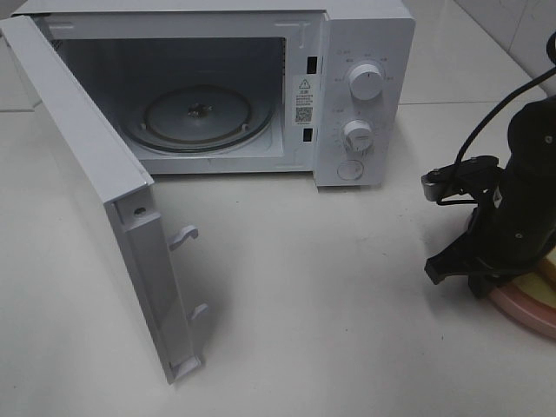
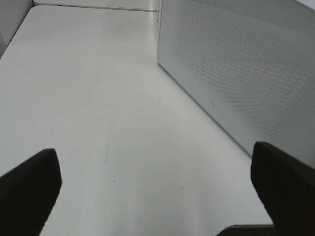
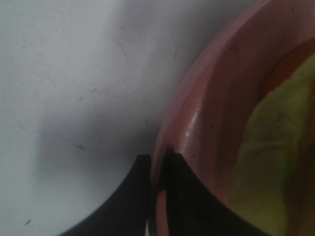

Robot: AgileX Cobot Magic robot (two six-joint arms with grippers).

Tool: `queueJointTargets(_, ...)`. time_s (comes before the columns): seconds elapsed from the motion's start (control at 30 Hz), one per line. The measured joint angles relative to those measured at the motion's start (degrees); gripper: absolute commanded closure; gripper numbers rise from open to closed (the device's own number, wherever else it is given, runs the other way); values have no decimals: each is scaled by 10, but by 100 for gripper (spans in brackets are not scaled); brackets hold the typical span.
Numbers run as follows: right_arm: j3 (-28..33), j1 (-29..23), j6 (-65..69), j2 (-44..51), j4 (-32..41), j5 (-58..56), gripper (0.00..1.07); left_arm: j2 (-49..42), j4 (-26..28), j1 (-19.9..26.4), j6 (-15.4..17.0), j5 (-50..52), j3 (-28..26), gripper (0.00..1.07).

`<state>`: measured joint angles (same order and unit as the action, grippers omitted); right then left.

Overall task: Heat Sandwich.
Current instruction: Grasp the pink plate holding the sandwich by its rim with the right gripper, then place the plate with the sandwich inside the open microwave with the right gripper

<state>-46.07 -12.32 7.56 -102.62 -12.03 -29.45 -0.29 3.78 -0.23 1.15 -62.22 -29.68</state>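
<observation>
The sandwich (image 1: 549, 271) lies on a round pink plate (image 1: 530, 311) at the table's right edge, mostly hidden by my right arm. My right gripper (image 1: 480, 282) is down at the plate's near-left rim. In the right wrist view the gripper (image 3: 158, 167) is shut on the pink plate (image 3: 211, 98) rim, with one finger on each side of it, and the sandwich's pale green-yellow filling (image 3: 275, 147) lies just beyond. My left gripper (image 2: 155, 155) is open over bare table with nothing between its fingers; it is outside the exterior high view.
The white microwave (image 1: 360, 52) stands at the back with its door (image 1: 95, 200) swung wide open toward the front left. Its glass turntable (image 1: 198, 117) is bare. A perforated white panel (image 2: 236, 64) stands close beside my left gripper. White table (image 1: 330, 304) lies between microwave and plate.
</observation>
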Motion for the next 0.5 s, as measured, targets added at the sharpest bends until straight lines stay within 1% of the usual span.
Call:
queueJointTargets(0.33, 0, -1, 14, 0, -10, -12, 107, 0, 0, 0, 0, 0, 0, 9)
queueJointTargets(0.4, 0, -4, 18, 0, -15, -13, 107, 0, 0, 0, 0, 0, 0, 9)
queueJointTargets(0.5, 0, -20, 38, 0, -41, -28, 107, 0, 0, 0, 0, 0, 0, 9)
